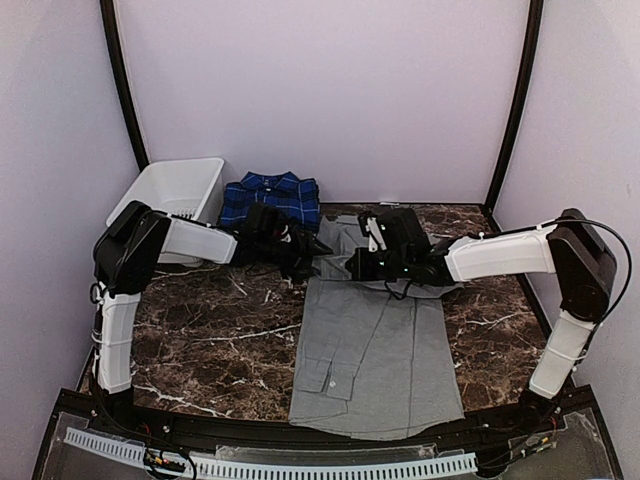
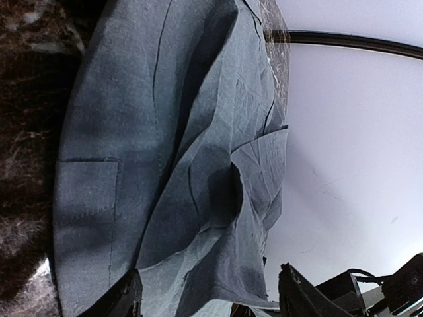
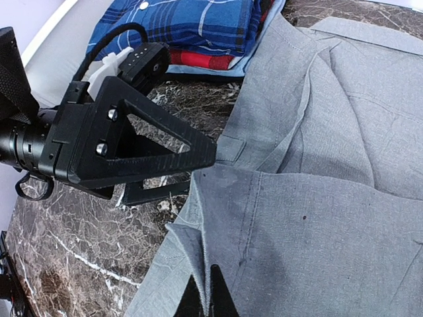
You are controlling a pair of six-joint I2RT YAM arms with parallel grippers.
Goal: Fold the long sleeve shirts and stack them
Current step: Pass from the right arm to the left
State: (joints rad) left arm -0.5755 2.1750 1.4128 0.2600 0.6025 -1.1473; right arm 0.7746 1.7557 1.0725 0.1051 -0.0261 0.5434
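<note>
Fold step: grey shirt (image 1: 375,350) partly lifted off counter (image 1: 210,340), collar end far. Right fingers (image 3: 197,305) apparently clamped on its edge; left fingers (image 2: 129,300) apart, straddling cloth. Best: close left, then lift both corners evenly.

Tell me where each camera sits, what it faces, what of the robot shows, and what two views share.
Top external: above and behind, looking down on the table; the left arm and right arm show.
Left wrist: on the left arm, facing the grey shirt; its spread fingers show at the bottom.
Right wrist: on the right arm, facing the grey shirt; its closed fingers show at the bottom.
Shared: top external and right wrist both show the left gripper and plaid shirt.
</note>
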